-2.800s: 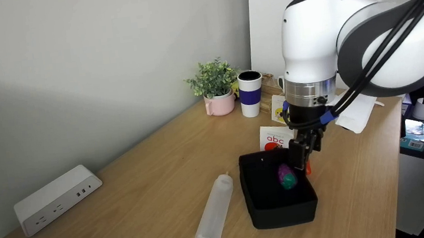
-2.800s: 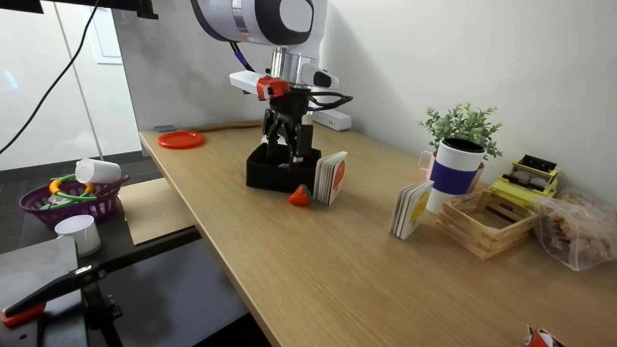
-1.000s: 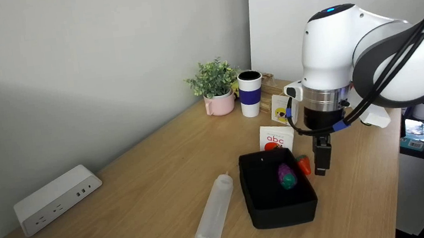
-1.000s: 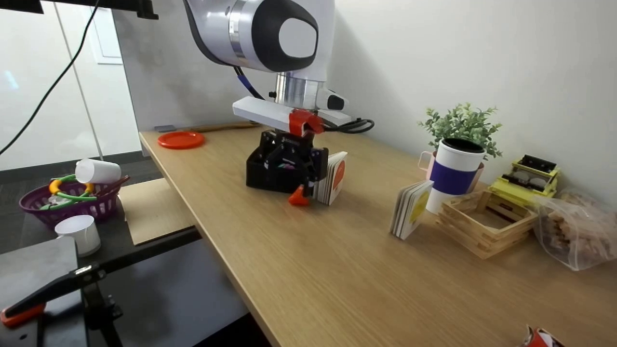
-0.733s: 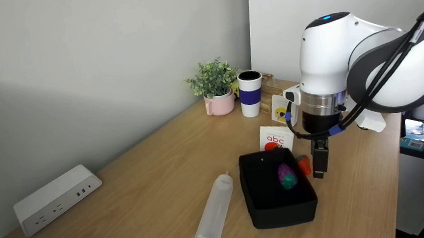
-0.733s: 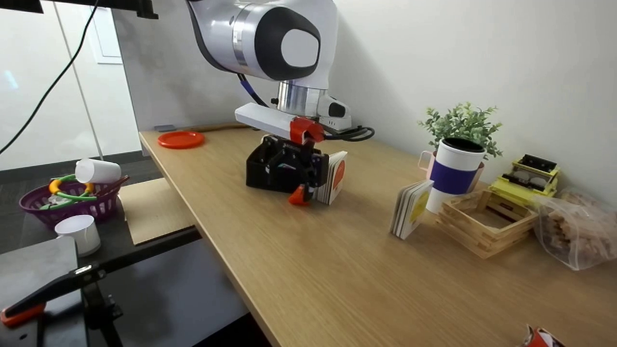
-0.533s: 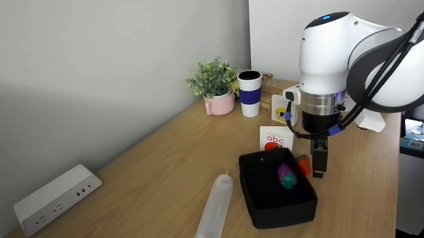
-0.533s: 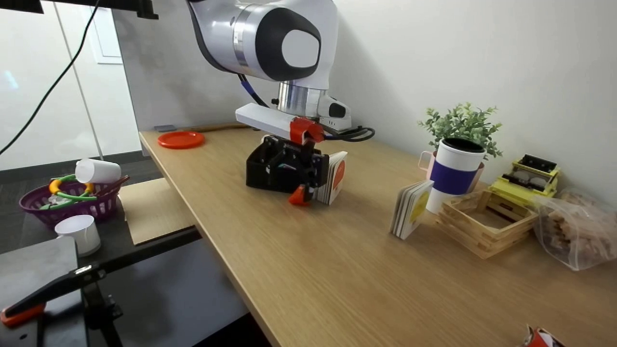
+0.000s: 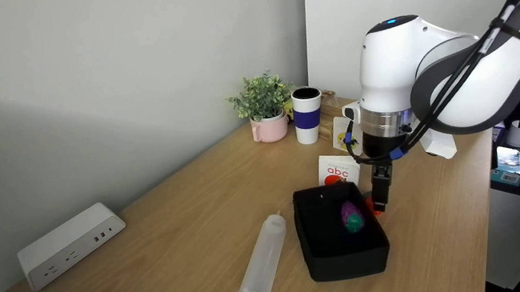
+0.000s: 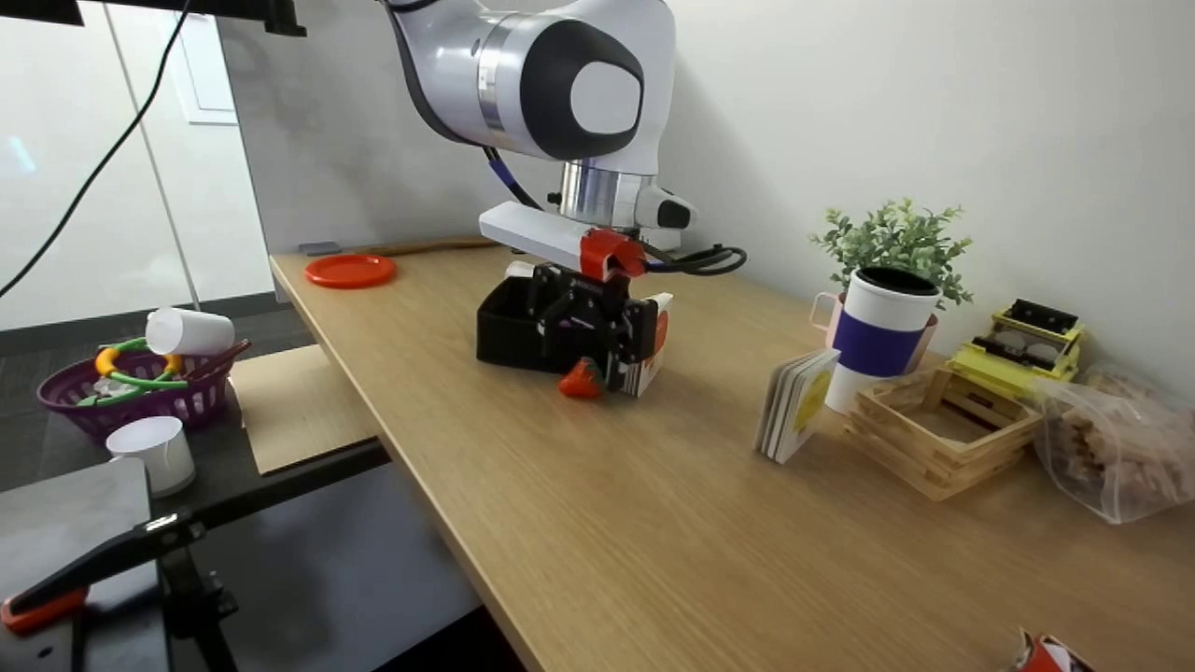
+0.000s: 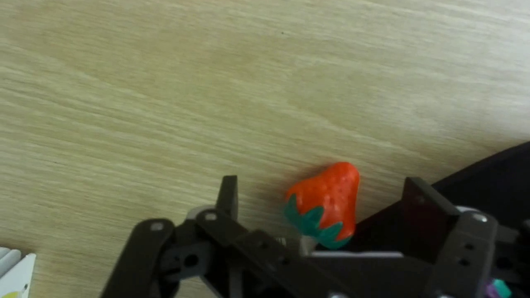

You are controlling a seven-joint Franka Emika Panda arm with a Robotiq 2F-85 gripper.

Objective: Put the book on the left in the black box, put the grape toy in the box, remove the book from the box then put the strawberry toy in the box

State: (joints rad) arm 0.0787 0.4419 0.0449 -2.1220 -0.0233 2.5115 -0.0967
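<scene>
In the wrist view the strawberry toy, red with green leaves, lies on the table between the spread fingers of my gripper, touching neither. An exterior view has the gripper low beside the box, partly covering the strawberry toy. The black box stands right against that spot, its wall running under one finger. Inside the box lies the grape toy, purple and green. Upright behind the box is the book with its red "abc" cover; in an exterior view the gripper partly hides the book.
A clear bottle lies beside the box. Farther along stand a yellow-covered book, a travel mug, a potted plant and a wooden crate. A red plate and a power strip are also there.
The open gripper has come from over the box down beside the strawberry toy. In the last half second it shifted slightly, towards the book's side. The toys, box and book have not moved.
</scene>
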